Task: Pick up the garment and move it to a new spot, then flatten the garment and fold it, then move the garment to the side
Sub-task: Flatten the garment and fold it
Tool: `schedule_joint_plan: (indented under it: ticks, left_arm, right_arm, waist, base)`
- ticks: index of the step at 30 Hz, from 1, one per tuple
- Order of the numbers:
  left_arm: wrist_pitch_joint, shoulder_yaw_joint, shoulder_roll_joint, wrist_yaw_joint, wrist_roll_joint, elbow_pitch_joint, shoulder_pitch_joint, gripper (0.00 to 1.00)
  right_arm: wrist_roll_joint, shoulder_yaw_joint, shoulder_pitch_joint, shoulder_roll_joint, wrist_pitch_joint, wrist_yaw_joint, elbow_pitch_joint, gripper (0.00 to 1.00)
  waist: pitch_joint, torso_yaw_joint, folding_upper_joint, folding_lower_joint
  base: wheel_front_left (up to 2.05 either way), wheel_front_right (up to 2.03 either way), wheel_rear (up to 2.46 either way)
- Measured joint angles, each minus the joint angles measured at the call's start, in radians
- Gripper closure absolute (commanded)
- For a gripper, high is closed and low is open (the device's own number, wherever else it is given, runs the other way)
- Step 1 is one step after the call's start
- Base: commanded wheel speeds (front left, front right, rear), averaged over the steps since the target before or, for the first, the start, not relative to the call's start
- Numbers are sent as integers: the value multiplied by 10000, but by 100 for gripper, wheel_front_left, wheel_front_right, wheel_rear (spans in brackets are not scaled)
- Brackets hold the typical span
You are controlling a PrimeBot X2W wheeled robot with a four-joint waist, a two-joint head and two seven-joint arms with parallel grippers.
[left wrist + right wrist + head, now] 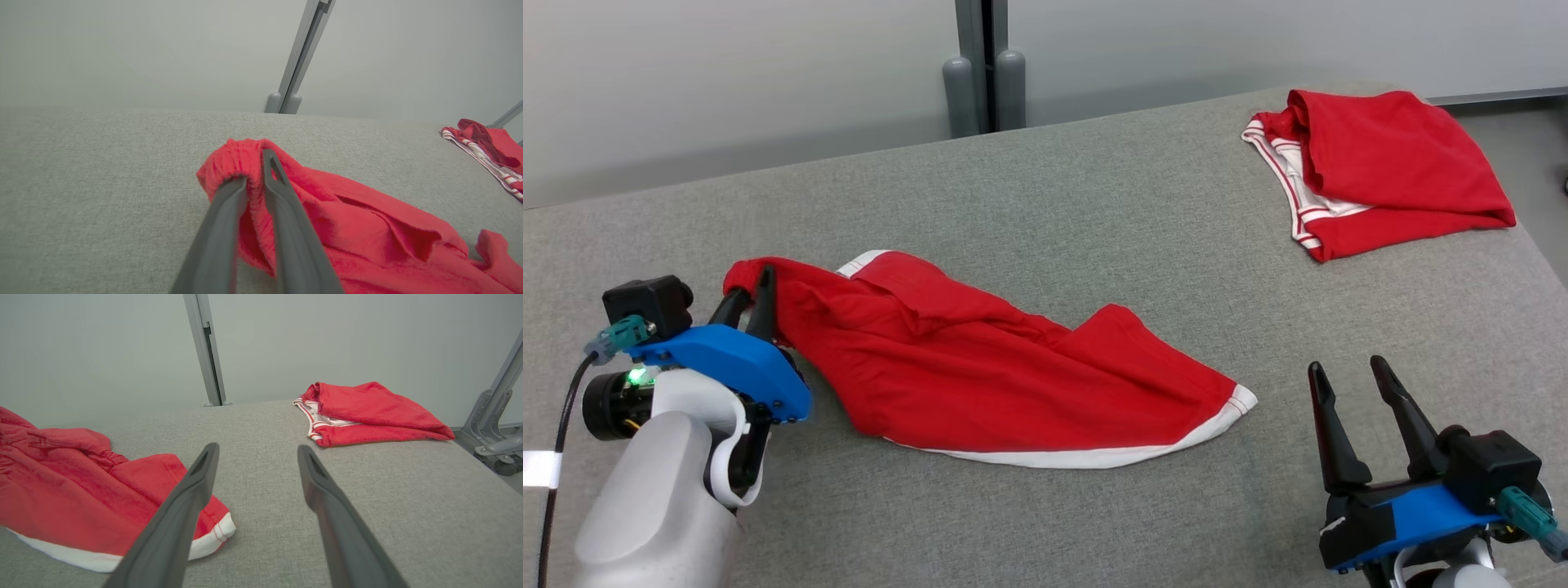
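Note:
A red garment with white trim (980, 376) lies rumpled across the middle of the grey table (1094, 204). My left gripper (752, 282) is shut on the garment's gathered left end, which bulges around the fingertips (269, 163) in the left wrist view, where the garment (367, 228) trails off to the right. My right gripper (1352, 371) stands open at the lower right, a short way right of the garment's white-hemmed corner (212, 535). Nothing is between its fingers (196, 477).
A second red garment with white striped trim (1380, 171) lies folded at the table's far right corner, also seen as a red pile (367, 410) ahead of the right gripper. A grey post (984, 65) stands behind the table's back edge. Metal frame legs (494, 428) stand beyond the right edge.

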Motion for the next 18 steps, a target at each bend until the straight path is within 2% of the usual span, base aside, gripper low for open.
schedule_joint_plan:
  ticks: [4,9,15,18]
  left_arm:
    - [-82,-104,-184,-155,-63,357,-24,0]
    - [-128,-504,-656,-441,-257,485,630,0]
    - [-303,-1012,-1256,-679,-700,-111,1559,0]
    - [-81,-1285,-1367,-742,-909,-343,1915,0]
  right_arm:
    - [63,-115,1,0,-52,-2,65,0]
    - [-171,-178,76,-2,4,-2,69,0]
    - [-303,-117,117,0,150,-2,-81,0]
    - [-305,-61,207,0,203,-2,-86,0]
  waist:
    - [60,-26,0,0]
    - [-84,327,0,0]
    - [-364,850,0,0]
    - [-545,1034,0,0]
  base:
    - [0,0,0]
    - [0,0,0]
    - [0,0,0]
    - [0,0,0]
